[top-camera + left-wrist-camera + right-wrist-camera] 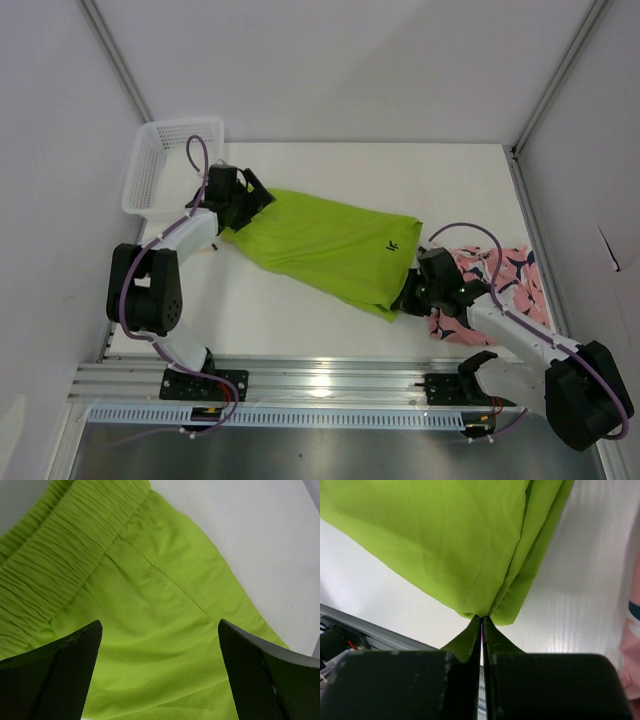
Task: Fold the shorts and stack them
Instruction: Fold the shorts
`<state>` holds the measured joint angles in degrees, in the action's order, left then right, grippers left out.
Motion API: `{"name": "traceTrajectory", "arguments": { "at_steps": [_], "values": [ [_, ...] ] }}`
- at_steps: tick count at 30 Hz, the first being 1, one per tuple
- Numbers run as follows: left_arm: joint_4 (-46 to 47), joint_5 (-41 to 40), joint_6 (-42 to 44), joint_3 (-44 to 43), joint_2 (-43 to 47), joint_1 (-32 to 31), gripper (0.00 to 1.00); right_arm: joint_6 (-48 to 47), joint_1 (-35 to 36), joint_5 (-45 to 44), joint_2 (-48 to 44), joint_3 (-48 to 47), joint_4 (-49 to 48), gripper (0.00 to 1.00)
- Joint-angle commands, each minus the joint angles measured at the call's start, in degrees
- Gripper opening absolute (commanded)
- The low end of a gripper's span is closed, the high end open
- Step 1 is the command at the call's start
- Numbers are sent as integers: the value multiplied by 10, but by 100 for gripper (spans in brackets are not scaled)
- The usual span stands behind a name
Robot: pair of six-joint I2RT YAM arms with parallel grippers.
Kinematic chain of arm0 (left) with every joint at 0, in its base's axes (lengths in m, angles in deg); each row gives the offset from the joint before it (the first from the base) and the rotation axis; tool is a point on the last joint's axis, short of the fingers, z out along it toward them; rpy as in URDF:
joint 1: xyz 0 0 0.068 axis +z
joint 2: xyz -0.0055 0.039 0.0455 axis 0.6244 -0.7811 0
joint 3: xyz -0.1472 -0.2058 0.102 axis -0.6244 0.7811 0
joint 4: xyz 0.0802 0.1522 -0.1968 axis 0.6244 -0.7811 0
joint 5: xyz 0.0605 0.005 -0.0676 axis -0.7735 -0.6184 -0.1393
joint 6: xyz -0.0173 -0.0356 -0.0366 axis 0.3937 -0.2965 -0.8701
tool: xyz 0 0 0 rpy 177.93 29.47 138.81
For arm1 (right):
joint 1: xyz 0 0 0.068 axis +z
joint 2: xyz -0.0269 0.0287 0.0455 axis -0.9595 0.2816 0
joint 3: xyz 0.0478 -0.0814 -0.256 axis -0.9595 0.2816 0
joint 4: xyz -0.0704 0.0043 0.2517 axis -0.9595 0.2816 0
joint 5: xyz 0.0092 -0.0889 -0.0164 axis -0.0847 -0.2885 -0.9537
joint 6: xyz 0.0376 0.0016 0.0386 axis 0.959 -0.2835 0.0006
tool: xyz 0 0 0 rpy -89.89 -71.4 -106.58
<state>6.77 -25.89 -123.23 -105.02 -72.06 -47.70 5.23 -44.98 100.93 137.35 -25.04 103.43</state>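
Observation:
The lime green shorts (320, 240) lie spread across the middle of the table, waistband at the far left and legs towards the near right. My left gripper (250, 205) hovers open over the waistband end. In its wrist view the fingers straddle green cloth (160, 580) just below the gathered elastic (55, 565), with nothing between them. My right gripper (405, 300) is shut on the near right corner of the green shorts (445, 540); the cloth bunches into the closed tips (481, 617). The pink printed shorts (520, 275) lie crumpled at the right, partly under my right arm.
A white mesh basket (165, 165) stands at the far left corner, just behind my left arm. The table's right edge (530, 240) runs close behind the pink shorts (632, 650). A metal rail (320, 375) borders the near edge.

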Motion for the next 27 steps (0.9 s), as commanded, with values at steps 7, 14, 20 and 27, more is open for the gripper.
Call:
{"name": "traceTrajectory", "arguments": {
  "at_steps": [7, 14, 20, 27],
  "values": [
    [-2, -15, 14, -56, -31, -4, 98, -8, 12, -23, 10, 19, 84, 0],
    [-55, -47, 46, -79, -6, -3, 99, -38, 17, -118, 28, -73, 159, 56],
    [-118, -72, 52, -78, 39, 11, 99, -83, 41, -143, 52, -182, 171, 69],
    [-101, -31, 2, 8, 100, 54, 99, -112, 93, -128, 158, -276, 121, 68]
  ]
}}
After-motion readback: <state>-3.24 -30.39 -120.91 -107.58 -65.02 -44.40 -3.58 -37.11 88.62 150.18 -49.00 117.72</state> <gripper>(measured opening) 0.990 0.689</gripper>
